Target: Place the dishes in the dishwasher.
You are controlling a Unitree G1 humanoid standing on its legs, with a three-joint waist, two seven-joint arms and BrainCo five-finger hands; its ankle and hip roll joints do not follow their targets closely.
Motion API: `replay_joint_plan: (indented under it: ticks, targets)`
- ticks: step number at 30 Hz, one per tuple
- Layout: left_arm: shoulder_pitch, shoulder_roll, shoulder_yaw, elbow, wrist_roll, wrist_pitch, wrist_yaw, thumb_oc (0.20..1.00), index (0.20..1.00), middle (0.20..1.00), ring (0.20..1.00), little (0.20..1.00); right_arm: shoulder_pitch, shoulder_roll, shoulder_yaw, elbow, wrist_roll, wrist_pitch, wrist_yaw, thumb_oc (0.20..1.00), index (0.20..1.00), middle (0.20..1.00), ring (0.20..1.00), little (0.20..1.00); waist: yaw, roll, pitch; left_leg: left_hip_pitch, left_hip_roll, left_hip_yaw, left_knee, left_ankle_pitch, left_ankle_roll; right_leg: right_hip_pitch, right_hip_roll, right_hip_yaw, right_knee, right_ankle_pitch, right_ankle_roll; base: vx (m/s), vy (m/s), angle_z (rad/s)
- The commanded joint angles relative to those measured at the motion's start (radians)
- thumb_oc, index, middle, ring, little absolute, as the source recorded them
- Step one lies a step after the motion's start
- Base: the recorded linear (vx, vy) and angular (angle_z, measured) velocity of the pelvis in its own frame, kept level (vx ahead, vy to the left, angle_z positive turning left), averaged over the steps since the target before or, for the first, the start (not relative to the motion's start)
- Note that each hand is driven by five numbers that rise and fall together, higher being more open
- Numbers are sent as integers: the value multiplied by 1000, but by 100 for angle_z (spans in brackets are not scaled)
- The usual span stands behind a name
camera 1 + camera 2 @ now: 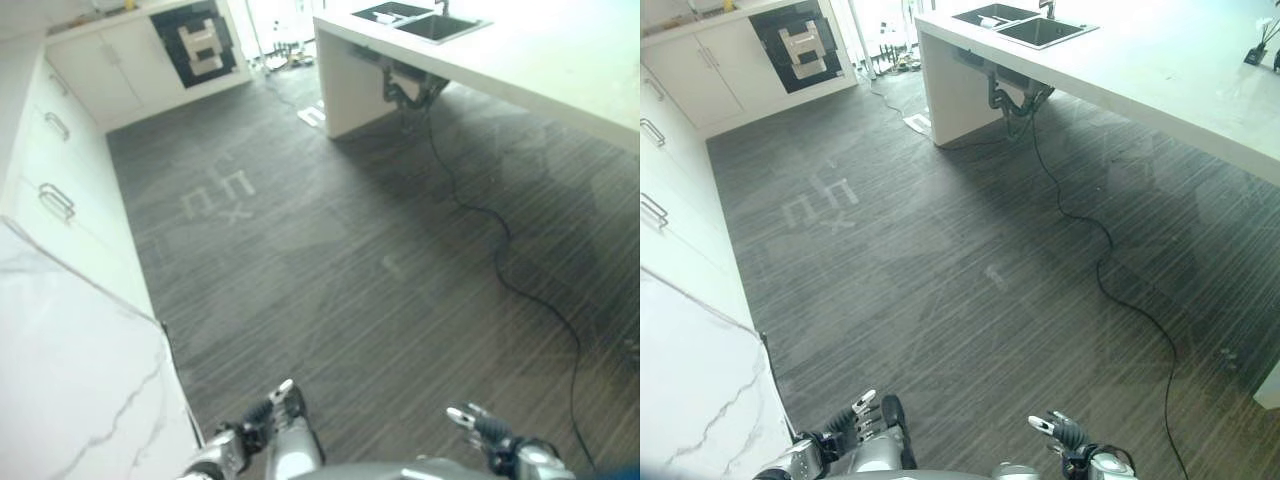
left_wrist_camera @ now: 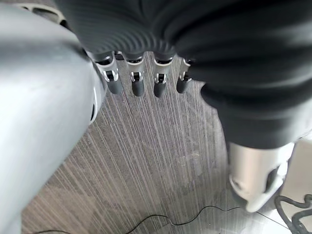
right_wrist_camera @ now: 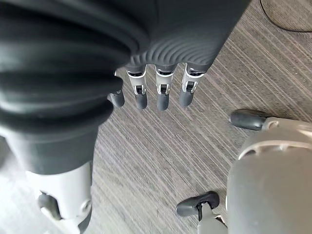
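My left hand [image 1: 262,420] hangs low at the bottom of the eye views, fingers relaxed and holding nothing. In the left wrist view its fingers [image 2: 136,83] point straight down at the bare dark floor. My right hand [image 1: 482,425] hangs beside it, also open and holding nothing, and its fingers [image 3: 158,92] hang over the same striped floor. A dark appliance front [image 1: 198,42] with a white rack-like shape on it sits in the far cabinets. A sink [image 1: 430,24] is set into the white counter [image 1: 540,70] at the far right.
White drawers with metal handles [image 1: 58,200] line the left side, under a white marbled worktop [image 1: 70,370] at the lower left. The counter with the sink juts out on the right. Dark striped floor [image 1: 330,260] stretches between them toward the far cabinets.
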Motion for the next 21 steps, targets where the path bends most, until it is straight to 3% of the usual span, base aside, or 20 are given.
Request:
replay_joint_plan:
  ticks: [1, 2, 4, 6, 7, 8, 10, 11, 12, 14, 17, 21]
  targets:
    - [31, -17, -49, -28, 62, 19, -34, 1000, 1000, 1000, 1000, 1000, -2, 3, -12, -90, -27, -45, 18, 1000, 1000, 1000, 1000, 1000, 14, 26, -48, 2, -14, 17, 66, -102, 27, -84, -65, -5, 348, -129, 17, 255, 340, -37]
    - [23, -14, -60, -33, 66, 17, -33, 1000, 1000, 1000, 1000, 1000, 3, 5, -13, -103, -27, -48, 15, 1000, 1000, 1000, 1000, 1000, 10, 24, -51, 8, -36, 15, 60, -111, 43, -102, -80, 4, 416, -101, 32, 260, 352, -20]
    - [-1, 8, -99, -49, 46, 8, -18, 1000, 1000, 1000, 1000, 1000, 13, 17, -2, -164, 3, -47, -7, 1000, 1000, 1000, 1000, 1000, -3, 18, -55, 36, -114, 1, 44, -157, 106, -214, -129, 24, 684, 65, 100, 303, 406, 41]
    - [-11, 17, -112, -55, 26, 14, 0, 1000, 1000, 1000, 1000, 1000, 5, 18, 8, -165, 10, -55, -3, 1000, 1000, 1000, 1000, 1000, -11, 25, -53, 70, -130, -1, 23, -170, 120, -290, -136, 34, 752, 81, 98, 190, 224, 44]
    - [-27, 28, -124, -54, 12, 5, -8, 1000, 1000, 1000, 1000, 1000, -8, 21, 29, -163, 12, -76, -3, 1000, 1000, 1000, 1000, 1000, -35, 50, -33, 97, -119, -3, 20, -171, 123, -383, -51, 26, 706, 67, 64, 147, 63, 17]
    - [-31, 31, -126, -56, 12, 3, -15, 1000, 1000, 1000, 1000, 1000, -7, 21, 34, -170, 12, -83, -5, 1000, 1000, 1000, 1000, 1000, -45, 51, -26, 110, -125, -12, 21, -175, 122, -403, -33, 22, 672, 57, 53, 223, 47, 2]
    - [-38, 32, -121, -70, 22, 6, -18, 1000, 1000, 1000, 1000, 1000, 3, 18, 39, -195, 23, -83, -12, 1000, 1000, 1000, 1000, 1000, -60, 50, -15, 144, -135, -25, 20, -187, 114, -423, -31, -7, 561, 50, 37, 262, -48, 32]
    - [-47, 36, -121, -83, 38, 8, -14, 1000, 1000, 1000, 1000, 1000, 10, 9, 41, -217, 45, -75, -9, 1000, 1000, 1000, 1000, 1000, -78, 35, -3, 184, -147, -40, 18, -216, 108, -457, -45, -14, 363, 90, 37, 332, -111, 68]
    - [-48, 35, -121, -86, 43, 10, -14, 1000, 1000, 1000, 1000, 1000, 13, 7, 39, -222, 48, -75, -6, 1000, 1000, 1000, 1000, 1000, -90, 28, 3, 202, -154, -48, 18, -232, 107, -474, -55, -10, 290, 121, 45, 458, -150, 75]
    - [-33, 30, -129, -69, 80, -9, -25, 1000, 1000, 1000, 1000, 1000, 18, 5, 26, -212, 42, -88, 11, 1000, 1000, 1000, 1000, 1000, -118, 7, 7, 256, -191, -89, 28, -316, 118, -546, -96, 29, 141, 247, 91, 445, -121, 45]
    - [-14, 20, -143, -52, 114, -27, -39, 1000, 1000, 1000, 1000, 1000, 23, 12, 12, -221, 47, -89, 13, 1000, 1000, 1000, 1000, 1000, -124, 6, 8, 291, -205, -114, 53, -367, 126, -582, -113, 28, 130, 293, 110, 426, -144, 49]
    - [-1, 12, -136, -57, 82, 8, -63, 1000, 1000, 1000, 1000, 1000, 25, 10, 23, -242, 77, -78, -6, 1000, 1000, 1000, 1000, 1000, -132, 0, -19, 324, -211, -127, 156, -438, 117, -546, -90, 25, 151, 256, 66, 458, -247, 43]
